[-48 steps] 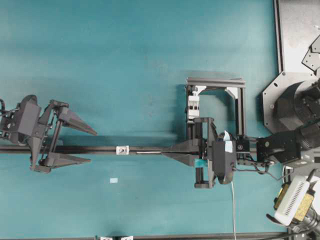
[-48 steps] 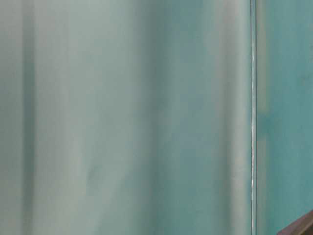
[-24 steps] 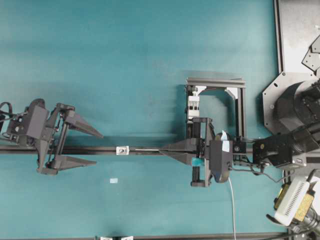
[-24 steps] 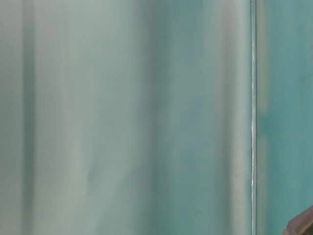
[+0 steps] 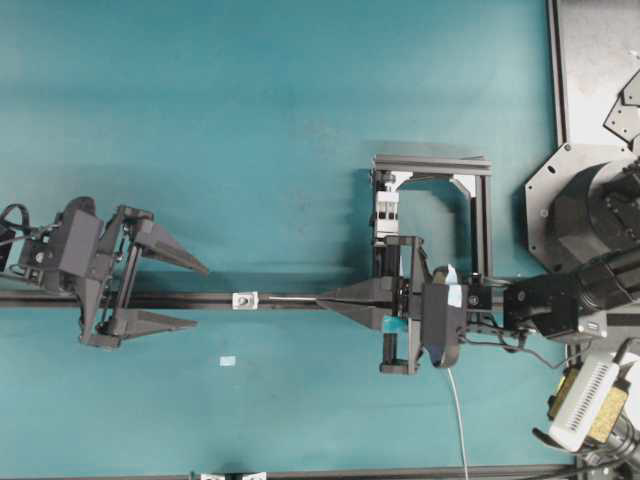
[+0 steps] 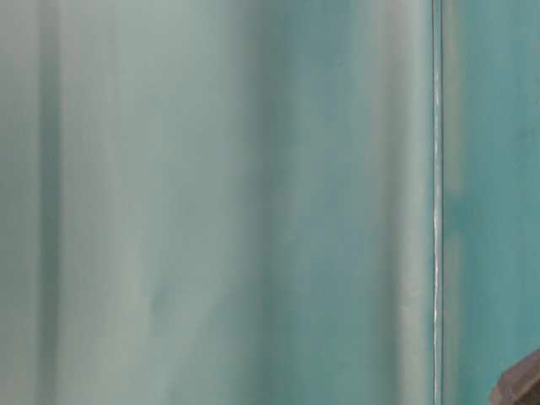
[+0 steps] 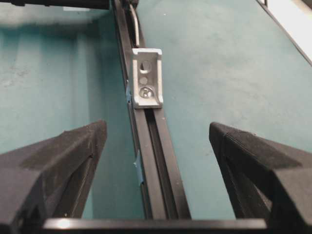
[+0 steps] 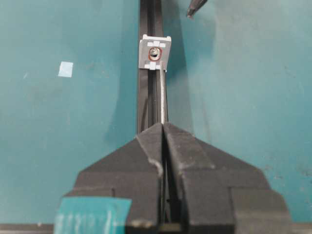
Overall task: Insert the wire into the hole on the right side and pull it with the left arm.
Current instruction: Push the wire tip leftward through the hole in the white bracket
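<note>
The wire (image 5: pixel 287 299) runs along the black rail (image 5: pixel 150 299) from my right gripper (image 5: pixel 320 300), which is shut on it, toward the small silver block (image 5: pixel 244 299). In the right wrist view the wire (image 8: pixel 161 95) leaves the shut right gripper (image 8: pixel 162 126) and its tip stops just short of the block (image 8: pixel 155 53). It does not pass through. My left gripper (image 5: pixel 200 296) is open, straddling the rail just left of the block. From the left wrist, the left gripper (image 7: pixel 157 129) is open before the block (image 7: pixel 146 78), with the wire (image 7: pixel 134 24) behind it.
A black frame with a white clamp block (image 5: pixel 385 210) stands behind the right gripper. A small pale tape patch (image 5: pixel 228 361) lies on the teal table in front of the rail. A grey metal plate (image 5: pixel 600 60) occupies the far right. A light cable (image 5: pixel 455 420) trails to the front edge.
The right gripper has carried the wire a little leftward, so its tip is now nearer the block. The left gripper has moved slightly right toward the block and stays open.
</note>
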Tool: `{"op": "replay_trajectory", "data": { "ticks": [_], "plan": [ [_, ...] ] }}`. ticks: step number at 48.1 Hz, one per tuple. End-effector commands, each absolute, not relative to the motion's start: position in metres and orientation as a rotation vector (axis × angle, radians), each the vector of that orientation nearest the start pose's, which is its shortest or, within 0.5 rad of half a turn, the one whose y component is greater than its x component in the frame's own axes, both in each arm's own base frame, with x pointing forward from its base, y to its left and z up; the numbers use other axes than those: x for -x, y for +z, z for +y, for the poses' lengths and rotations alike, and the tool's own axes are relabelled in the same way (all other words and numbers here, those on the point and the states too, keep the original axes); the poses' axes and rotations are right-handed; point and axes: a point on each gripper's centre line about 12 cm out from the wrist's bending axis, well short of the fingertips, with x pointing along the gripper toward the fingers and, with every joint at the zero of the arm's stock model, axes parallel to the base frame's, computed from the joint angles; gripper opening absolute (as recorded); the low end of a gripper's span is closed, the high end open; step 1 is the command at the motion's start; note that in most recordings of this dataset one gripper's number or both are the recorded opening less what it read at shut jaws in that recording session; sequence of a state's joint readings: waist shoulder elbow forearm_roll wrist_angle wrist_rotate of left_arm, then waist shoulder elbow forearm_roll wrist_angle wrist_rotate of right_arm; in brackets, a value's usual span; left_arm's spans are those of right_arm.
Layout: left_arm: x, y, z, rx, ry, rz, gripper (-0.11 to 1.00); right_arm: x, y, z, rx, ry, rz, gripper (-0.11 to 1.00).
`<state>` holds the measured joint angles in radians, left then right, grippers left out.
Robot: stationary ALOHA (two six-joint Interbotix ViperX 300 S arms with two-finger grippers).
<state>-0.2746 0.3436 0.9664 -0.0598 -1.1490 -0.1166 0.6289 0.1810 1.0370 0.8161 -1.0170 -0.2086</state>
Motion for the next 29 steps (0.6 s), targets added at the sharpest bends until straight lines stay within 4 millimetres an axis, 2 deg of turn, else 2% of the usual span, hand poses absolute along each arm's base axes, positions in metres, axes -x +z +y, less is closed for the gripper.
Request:
{"op": "replay_trajectory", "data": {
  "ticks": [1,29],
  "plan": [
    [-0.3445,0.089,-0.0879,0.12,-0.203,0.14,0.82,-0.2893,0.1,0.1214,-0.077,-0.081,0.272,0.04],
    [-0.3454,0.089,-0.0845,0.121,-0.192,0.139,0.82,-0.2912,0.0994,0.1226,-0.075,-0.081,0.267,0.04]
  ]
}}
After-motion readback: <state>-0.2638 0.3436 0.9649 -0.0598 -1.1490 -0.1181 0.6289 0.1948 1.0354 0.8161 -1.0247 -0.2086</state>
